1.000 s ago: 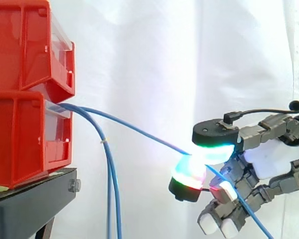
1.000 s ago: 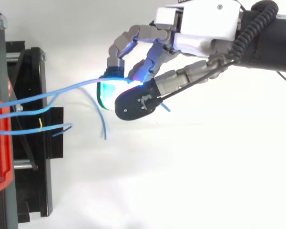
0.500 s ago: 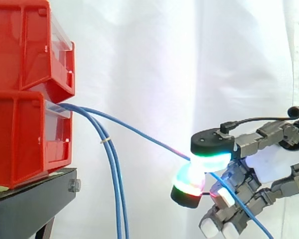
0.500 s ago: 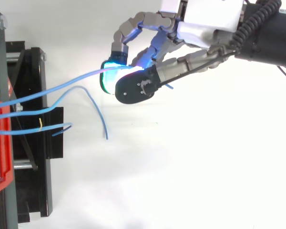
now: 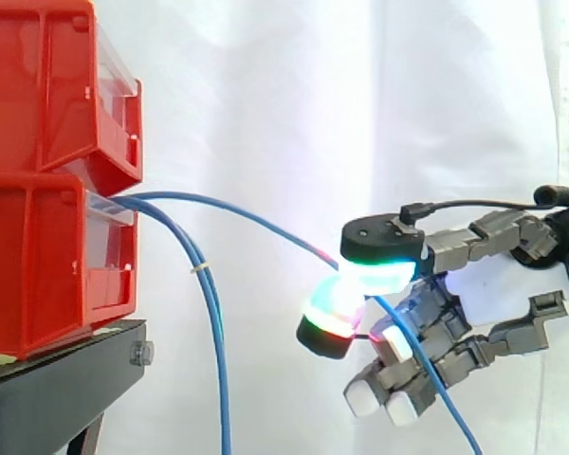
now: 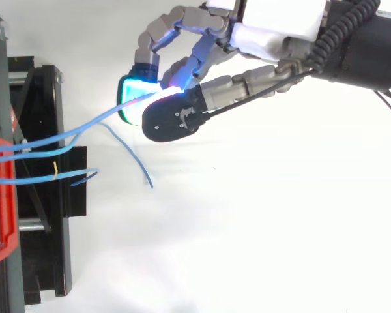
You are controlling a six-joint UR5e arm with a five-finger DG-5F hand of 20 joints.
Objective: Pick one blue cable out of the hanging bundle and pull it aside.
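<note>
From the side, we see the robot hand (image 5: 493, 294) far to the right of the red bins (image 5: 47, 171). It pinches one blue cable (image 5: 266, 226) tight, and that cable runs from the bins out to the hand. The other blue cables (image 5: 218, 351) hang down just beside the bins.

From the top, the robot hand (image 6: 274, 26) holds that cable (image 6: 104, 117) out and away from the bins.

We think the picking is done and the hand is moving toward the bins. Next, the hand should move closer to the bins and hold on tight.
</note>
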